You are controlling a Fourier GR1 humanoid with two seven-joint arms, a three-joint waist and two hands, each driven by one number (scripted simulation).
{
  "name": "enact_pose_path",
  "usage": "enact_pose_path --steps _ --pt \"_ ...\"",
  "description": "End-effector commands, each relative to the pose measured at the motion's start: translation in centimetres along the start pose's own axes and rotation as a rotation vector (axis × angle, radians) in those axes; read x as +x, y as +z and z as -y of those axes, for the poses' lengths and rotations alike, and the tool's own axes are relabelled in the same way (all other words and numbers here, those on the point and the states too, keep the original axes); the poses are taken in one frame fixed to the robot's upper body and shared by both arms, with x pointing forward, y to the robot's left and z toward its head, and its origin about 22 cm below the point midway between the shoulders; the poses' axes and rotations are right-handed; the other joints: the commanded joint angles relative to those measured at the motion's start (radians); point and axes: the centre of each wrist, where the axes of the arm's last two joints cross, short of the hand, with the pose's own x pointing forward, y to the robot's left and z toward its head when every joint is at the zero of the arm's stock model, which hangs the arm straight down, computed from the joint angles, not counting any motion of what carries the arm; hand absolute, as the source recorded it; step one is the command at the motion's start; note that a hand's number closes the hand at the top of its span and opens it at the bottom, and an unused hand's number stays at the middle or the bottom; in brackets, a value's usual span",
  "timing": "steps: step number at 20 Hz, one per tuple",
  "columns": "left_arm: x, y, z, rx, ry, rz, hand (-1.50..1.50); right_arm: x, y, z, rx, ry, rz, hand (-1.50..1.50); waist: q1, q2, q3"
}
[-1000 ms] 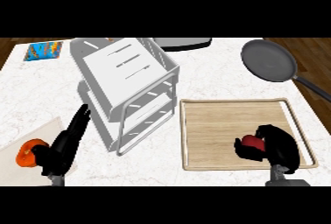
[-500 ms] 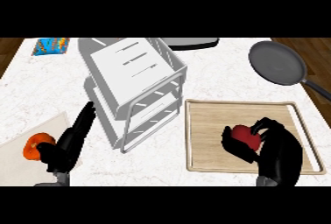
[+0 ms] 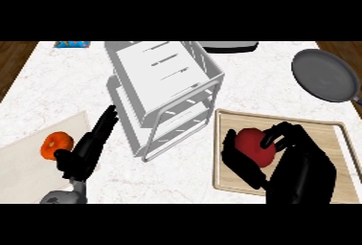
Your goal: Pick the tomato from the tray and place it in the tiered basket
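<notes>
While the right hand (image 3: 283, 162) wraps itself round the tomato (image 3: 253, 146), the fruit is held up above the near-left part of the tray (image 3: 332, 131), thumb curling in on its left side and fingers hooked over its right and top. By the look of it, this is a light, smooth, round thing with a soft skin (likely to bruise or squirt sideways if pinched at one point), so the sensible hold is the one forming here: spread across the widest part, thumb opposite fingers. It is lifted clear of the tray, not resting on it. The right forearm comes in from the near edge, palm turned left toward the tiered basket (image 3: 166, 91), which stands just left of the tray. Over at the near left, the left hand (image 3: 88, 148) rests with straight fingers pointing away, holding nothing, beside an orange fruit (image 3: 56, 145) on a pale board (image 3: 28, 158). A frying pan (image 3: 325, 75) lies far right
</notes>
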Motion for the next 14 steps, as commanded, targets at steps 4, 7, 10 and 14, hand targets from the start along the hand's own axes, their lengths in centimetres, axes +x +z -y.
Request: enact_pose_path --steps 4,7,10,14 --pt "1.4 -1.5 0.6 -0.054 -0.012 0.030 0.00 3.9 -1.1 1.0 -0.055 -0.017 -0.190 1.50 0.051 0.015 0.002" --pt "0.9 -1.8 1.9 -0.074 0.013 0.022 0.00 5.0 -2.3 0.3 -0.048 -0.030 -0.190 1.50 0.068 0.023 0.003" --pt "1.3 -1.9 1.9 -0.096 0.003 0.038 0.00 6.5 -4.7 -0.3 -0.042 -0.013 -0.227 1.50 0.093 0.026 0.004" --pt "1.5 -2.9 2.2 -0.099 0.001 0.045 0.00 9.0 -7.0 -1.0 -0.007 -0.009 -0.238 1.50 0.106 0.034 0.004"
